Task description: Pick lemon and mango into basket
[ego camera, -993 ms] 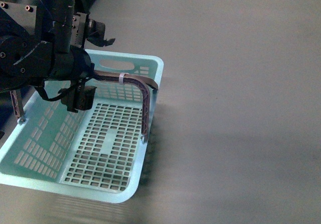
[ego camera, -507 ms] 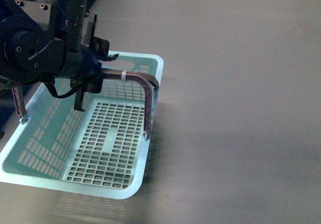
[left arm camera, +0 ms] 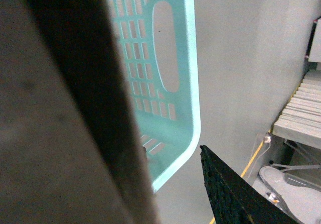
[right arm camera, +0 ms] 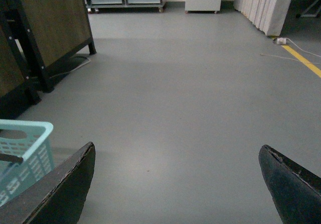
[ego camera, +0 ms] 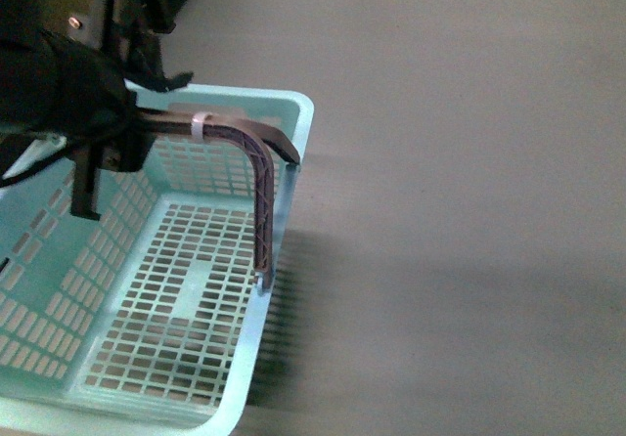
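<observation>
Basket (ego camera: 245, 96) looms larger and sits further left in our front view than a moment ago. The left arm has gone up and left with it, and the near rim now runs out of frame.

Near: the right gripper (right arm camera: 176, 151) hangs low over grey floor (ego camera: 469, 211), fingers (right arm camera: 65, 194) spread wide with nothing between them. The basket's corner (right arm camera: 30, 133) shows just beside one finger, not touching it.

Left gripper (ego camera: 132, 123): in the front view it closes round the brown handle (ego camera: 262, 201), just beside a white tie (ego camera: 202, 123). The handle stands raised and bends down to the right wall. In the left wrist view one black ribbed finger (left arm camera: 230, 199) shows clear. A broad blurred bar fills the rest, so we cannot check the pinch from there. The basket's end wall and oval slot (left arm camera: 165, 48) lie beyond it.

Edges: the basket's right rim casts a soft shadow on the floor alongside. Right of that rim the floor runs open.

Far: a wooden panel (right arm camera: 50, 18) on dark legs stands well apart. A yellow line (right arm camera: 306, 61) and a pale curtain (right arm camera: 263, 3) edge the far side.
</observation>
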Robot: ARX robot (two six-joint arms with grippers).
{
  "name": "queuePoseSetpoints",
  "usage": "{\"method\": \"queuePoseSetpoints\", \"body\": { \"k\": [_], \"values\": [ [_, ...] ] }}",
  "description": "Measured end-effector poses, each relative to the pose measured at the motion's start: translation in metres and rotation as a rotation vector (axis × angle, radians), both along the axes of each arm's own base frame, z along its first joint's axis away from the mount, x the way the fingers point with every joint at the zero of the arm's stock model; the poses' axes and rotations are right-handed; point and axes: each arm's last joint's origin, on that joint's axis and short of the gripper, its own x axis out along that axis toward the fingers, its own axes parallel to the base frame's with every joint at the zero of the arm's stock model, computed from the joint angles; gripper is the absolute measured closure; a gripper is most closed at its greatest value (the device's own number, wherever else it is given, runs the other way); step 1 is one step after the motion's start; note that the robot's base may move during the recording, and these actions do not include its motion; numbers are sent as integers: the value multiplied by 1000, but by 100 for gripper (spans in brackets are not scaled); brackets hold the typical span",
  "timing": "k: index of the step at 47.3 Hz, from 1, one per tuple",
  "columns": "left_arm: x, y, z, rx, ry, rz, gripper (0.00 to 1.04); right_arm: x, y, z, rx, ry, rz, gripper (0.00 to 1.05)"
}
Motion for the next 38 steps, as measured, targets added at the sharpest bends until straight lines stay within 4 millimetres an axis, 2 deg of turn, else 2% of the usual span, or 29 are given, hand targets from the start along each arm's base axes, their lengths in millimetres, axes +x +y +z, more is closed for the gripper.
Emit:
{"method": "queuePoseSetpoints", "body": {
  "k": [8, 16, 19, 22, 30, 38],
  "values": [
    [-43, 13, 66, -19, -77, 7, 75, 0, 0, 0, 0, 0, 0, 9],
    [-71, 24, 111, -45, -152, 20, 75, 0, 0, 0, 0, 0, 0, 9],
    [-90, 31, 134, -56, -194, 29, 75, 0, 0, 0, 0, 0, 0, 9],
    [-105, 36, 150, -63, -216, 37, 75, 0, 0, 0, 0, 0, 0, 9],
    [-131, 45, 174, -71, -242, 43, 75, 0, 0, 0, 0, 0, 0, 9],
    [-131, 46, 174, -70, -240, 46, 76, 0, 0, 0, 0, 0, 0, 9]
  ]
}}
